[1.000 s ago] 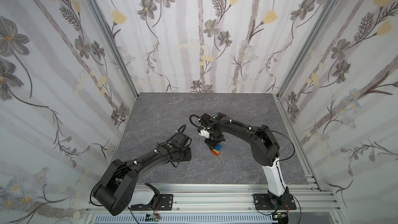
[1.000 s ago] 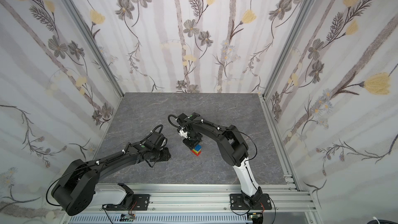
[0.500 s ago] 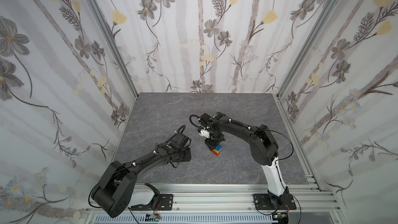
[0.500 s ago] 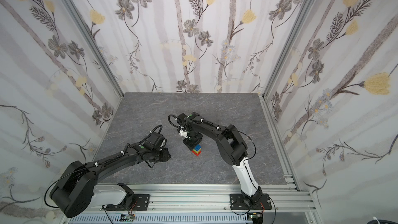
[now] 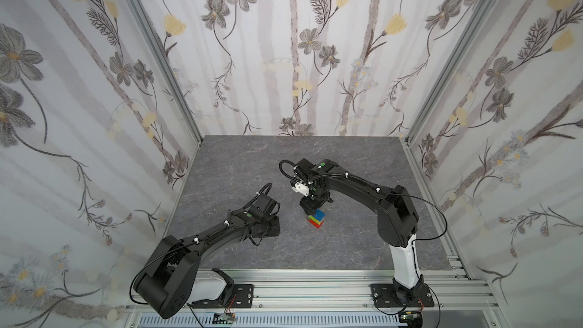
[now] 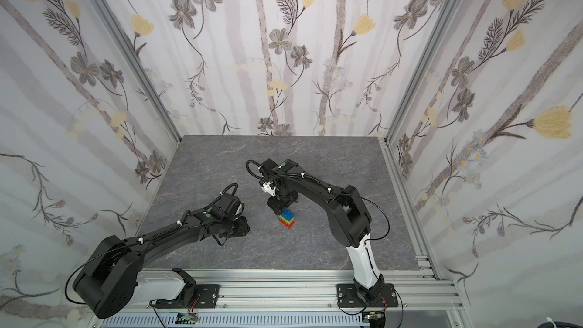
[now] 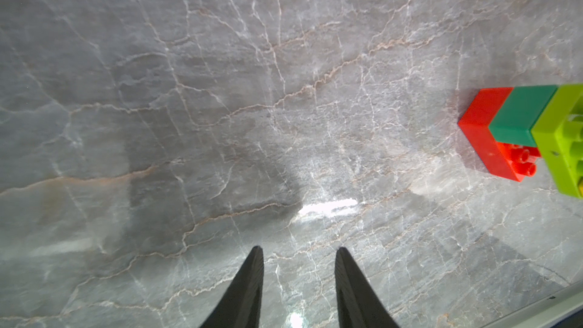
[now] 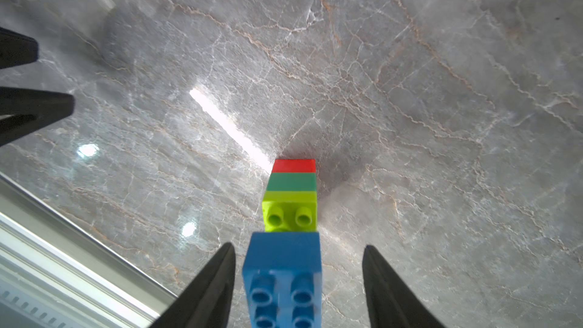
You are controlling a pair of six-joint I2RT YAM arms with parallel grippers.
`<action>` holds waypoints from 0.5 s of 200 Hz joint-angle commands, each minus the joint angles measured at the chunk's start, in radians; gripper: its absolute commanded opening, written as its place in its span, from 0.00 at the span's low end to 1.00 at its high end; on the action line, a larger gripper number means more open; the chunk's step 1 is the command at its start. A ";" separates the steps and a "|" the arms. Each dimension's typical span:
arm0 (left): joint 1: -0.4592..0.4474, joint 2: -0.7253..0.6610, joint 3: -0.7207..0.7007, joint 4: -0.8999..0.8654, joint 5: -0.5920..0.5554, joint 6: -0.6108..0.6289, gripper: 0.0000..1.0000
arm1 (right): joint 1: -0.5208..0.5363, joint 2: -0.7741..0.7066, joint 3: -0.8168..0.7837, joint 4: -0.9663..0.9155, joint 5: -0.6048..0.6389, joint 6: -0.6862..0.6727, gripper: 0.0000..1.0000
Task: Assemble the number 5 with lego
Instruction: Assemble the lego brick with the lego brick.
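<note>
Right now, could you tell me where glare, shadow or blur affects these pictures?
In the left wrist view, a bright glare streak sits on the table ahead of the left gripper, beside a broad shadow. In the right wrist view, a long glare stripe runs toward the number 5, and the right gripper looks soft-edged. In both top views, lighting is even.

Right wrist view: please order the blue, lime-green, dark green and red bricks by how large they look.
1. blue brick, though it is nearest the camera
2. lime-green brick
3. dark green brick
4. red brick, only a thin strip showing
</note>
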 commanded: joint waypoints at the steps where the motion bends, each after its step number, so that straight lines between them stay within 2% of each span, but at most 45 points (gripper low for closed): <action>1: 0.001 0.016 0.016 -0.004 0.012 -0.010 0.39 | -0.020 -0.060 -0.032 0.005 0.027 0.049 0.64; 60: -0.025 0.123 0.105 -0.005 0.058 0.002 0.38 | -0.189 -0.208 -0.291 0.178 -0.001 0.178 0.61; 100: -0.032 0.175 0.173 -0.019 0.066 0.009 0.37 | -0.222 -0.167 -0.402 0.288 -0.052 0.230 0.57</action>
